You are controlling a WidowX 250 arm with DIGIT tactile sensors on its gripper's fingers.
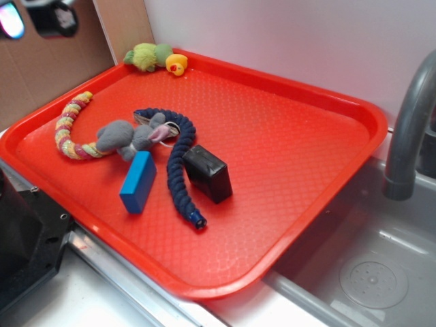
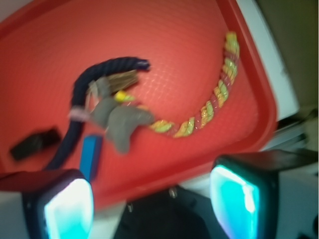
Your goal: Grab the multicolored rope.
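The multicolored rope (image 1: 65, 127) lies curved along the left side of the red tray (image 1: 293, 157), one end tucked under a grey plush mouse (image 1: 126, 137). In the wrist view the rope (image 2: 210, 106) runs from the mouse (image 2: 122, 122) towards the tray's right rim (image 2: 259, 89). My gripper (image 2: 149, 205) is open, its two glowing cyan pads (image 2: 67, 211) wide apart with nothing between them. It hangs high above the tray's near-left edge, well clear of the rope. In the exterior view the gripper (image 1: 30, 19) only shows at the top left corner.
A navy rope (image 1: 178, 158) curls beside the mouse. A blue block (image 1: 138, 182) and a black box (image 1: 208, 173) lie mid-tray. A green plush (image 1: 146, 56) and a yellow duck (image 1: 176, 65) sit at the back rim. A grey faucet (image 1: 407, 129) and sink (image 1: 371, 272) stand to the right.
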